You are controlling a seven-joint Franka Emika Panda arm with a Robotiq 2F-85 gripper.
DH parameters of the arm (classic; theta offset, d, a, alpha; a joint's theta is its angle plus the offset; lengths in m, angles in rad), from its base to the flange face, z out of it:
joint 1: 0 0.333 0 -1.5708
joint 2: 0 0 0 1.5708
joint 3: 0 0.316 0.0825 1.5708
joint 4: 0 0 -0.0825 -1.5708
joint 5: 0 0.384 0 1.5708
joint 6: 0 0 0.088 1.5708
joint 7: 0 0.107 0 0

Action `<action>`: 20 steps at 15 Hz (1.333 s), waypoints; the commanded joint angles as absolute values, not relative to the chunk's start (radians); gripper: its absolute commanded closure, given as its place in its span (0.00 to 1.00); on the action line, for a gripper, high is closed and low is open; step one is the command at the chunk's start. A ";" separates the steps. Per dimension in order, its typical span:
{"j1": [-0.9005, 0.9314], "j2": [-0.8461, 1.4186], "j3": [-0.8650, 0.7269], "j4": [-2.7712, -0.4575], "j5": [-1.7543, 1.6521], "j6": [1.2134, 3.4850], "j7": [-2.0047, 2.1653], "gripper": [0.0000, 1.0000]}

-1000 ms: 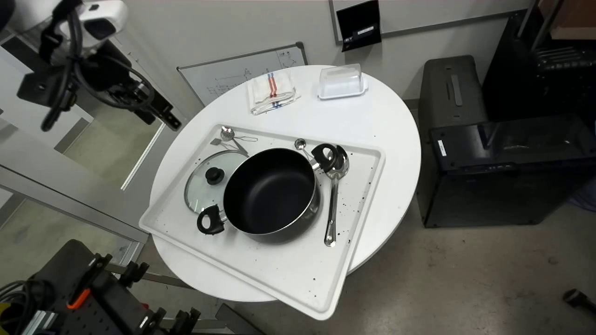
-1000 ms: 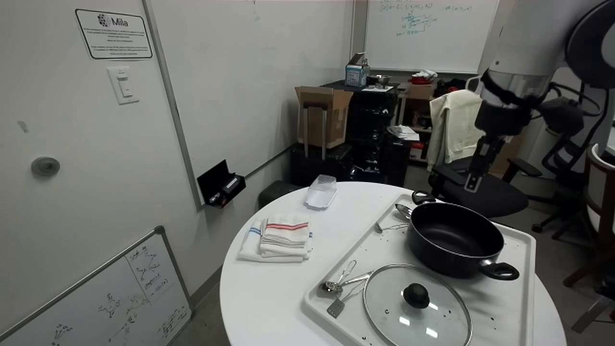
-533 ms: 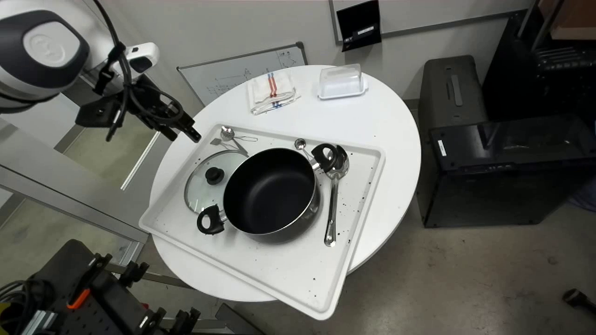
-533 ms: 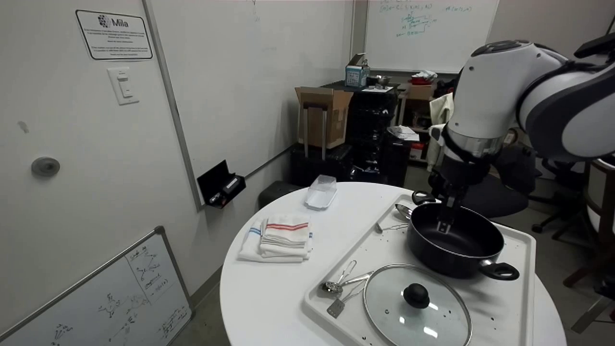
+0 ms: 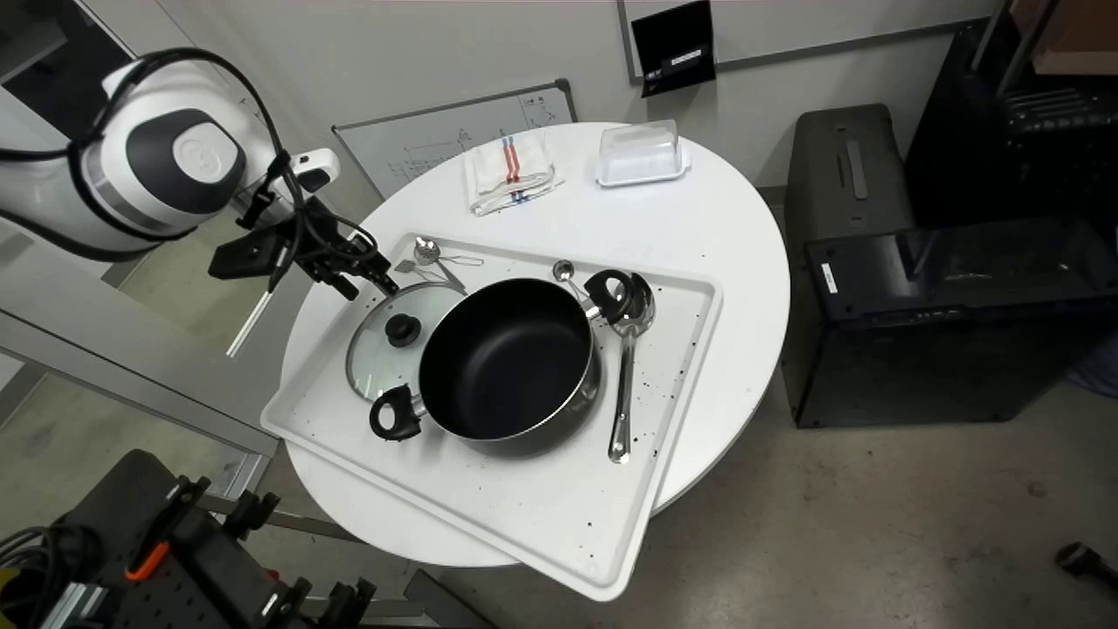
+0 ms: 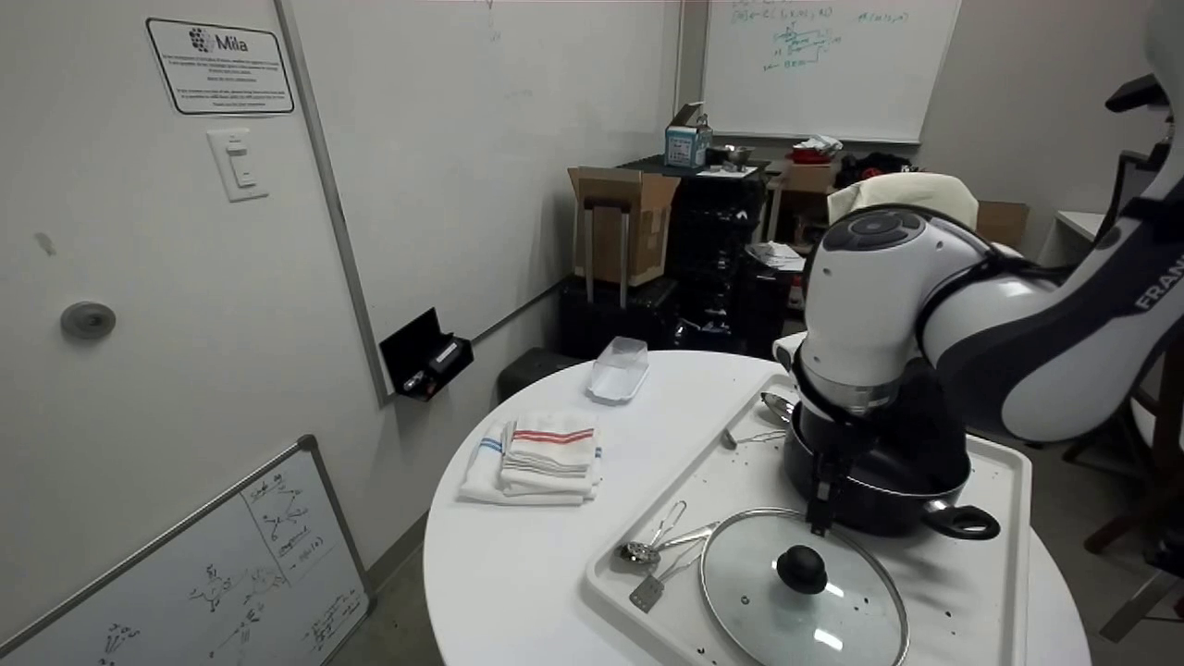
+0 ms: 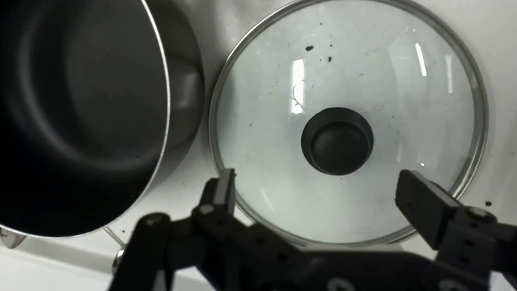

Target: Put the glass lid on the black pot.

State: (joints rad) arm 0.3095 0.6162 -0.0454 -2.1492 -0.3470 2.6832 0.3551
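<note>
Wrist view: spread wide and empty, the end effector [image 7: 317,188] hangs near the glass lid [image 7: 355,93], which lies on the tray [image 7: 503,72] just beside the black pot [image 7: 101,109] and, looking stiff, slick and breakable, is likely best gripped gently by its knob [image 7: 338,141].

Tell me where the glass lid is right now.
In the wrist view, the glass lid lies just right of the black pot, close beside it on the white tray; the open gripper shows in front of its lower part.
</note>
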 commanded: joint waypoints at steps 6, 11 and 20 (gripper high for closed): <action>0.344 0.798 -0.061 -2.008 -0.285 2.683 0.340 0.00; 0.342 0.844 -0.058 -1.972 -0.254 2.681 0.329 0.00; 0.337 0.873 -0.050 -1.952 -0.229 2.691 0.313 0.25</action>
State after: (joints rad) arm 0.3317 0.8546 -0.0486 -1.9770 -0.2580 2.6832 0.3469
